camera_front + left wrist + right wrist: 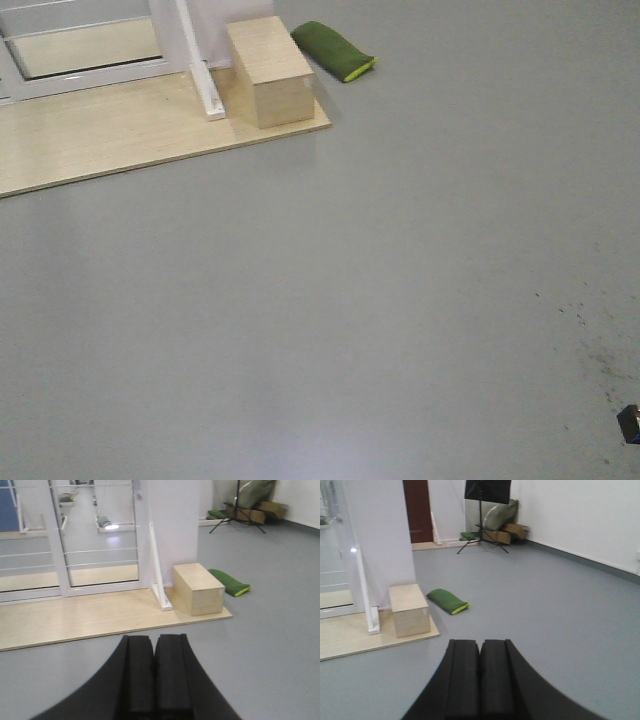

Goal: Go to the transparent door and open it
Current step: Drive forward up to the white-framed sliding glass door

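Count: two grippers, two white-framed glass panels, one pale wooden platform, one wooden box, one green cushion.

Nearest, at the bottom centre of the left wrist view, the left gripper (pixel 154 650) is pressing its fingers flat together, with nothing between them. The right gripper (pixel 480 652) is showing the same at the bottom centre of its own view: fingers meeting, gripping nothing. Both are hanging over grey floor (pixel 400 300).

Beyond, the platform (pixel 75 617) is lying across the left and middle of the left wrist frame. The box (pixel 197 587) is sitting on its right end. The cushion (pixel 228 582) is lying on the floor just right of the box.

Along the platform's back edge, upper left of frame, the transparent door (pixel 100 540) is standing upright. Its long axis is running vertically, its glass is facing the gripper, and thin white bars are crossing it horizontally. The second panel (pixel 25 555) is standing to its left. The handle is too blurred to pick out. The door is sitting up and left of the left gripper, well apart, with the platform between them.

Far back, top centre of the right wrist view, a black stand (pixel 487 491) and cardboard boxes (pixel 512 530) are standing near the wall.
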`<state>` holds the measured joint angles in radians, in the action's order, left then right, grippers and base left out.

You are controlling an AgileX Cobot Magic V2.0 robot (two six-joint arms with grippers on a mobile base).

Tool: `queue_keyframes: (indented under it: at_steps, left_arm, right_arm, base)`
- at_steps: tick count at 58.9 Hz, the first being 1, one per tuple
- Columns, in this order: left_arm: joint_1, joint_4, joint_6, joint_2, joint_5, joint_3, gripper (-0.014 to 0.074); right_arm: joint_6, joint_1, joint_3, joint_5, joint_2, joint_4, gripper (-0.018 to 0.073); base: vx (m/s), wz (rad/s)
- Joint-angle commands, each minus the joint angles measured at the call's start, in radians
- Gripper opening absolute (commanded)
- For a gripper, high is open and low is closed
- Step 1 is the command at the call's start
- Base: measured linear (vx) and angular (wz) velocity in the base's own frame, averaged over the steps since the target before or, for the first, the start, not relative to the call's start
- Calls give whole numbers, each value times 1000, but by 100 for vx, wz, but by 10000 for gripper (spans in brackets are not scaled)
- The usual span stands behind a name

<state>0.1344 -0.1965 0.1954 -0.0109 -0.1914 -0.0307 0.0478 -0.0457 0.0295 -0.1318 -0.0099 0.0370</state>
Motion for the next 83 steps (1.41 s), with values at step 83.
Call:
queue_keyframes:
  at_steps: [83]
  left_arm:
    - [-5, -11, -3, -14, 80, -16, -6]
  right_arm:
    - [-7, -4, 5, 85, -16, 5, -6]
  base:
    - [37, 33]
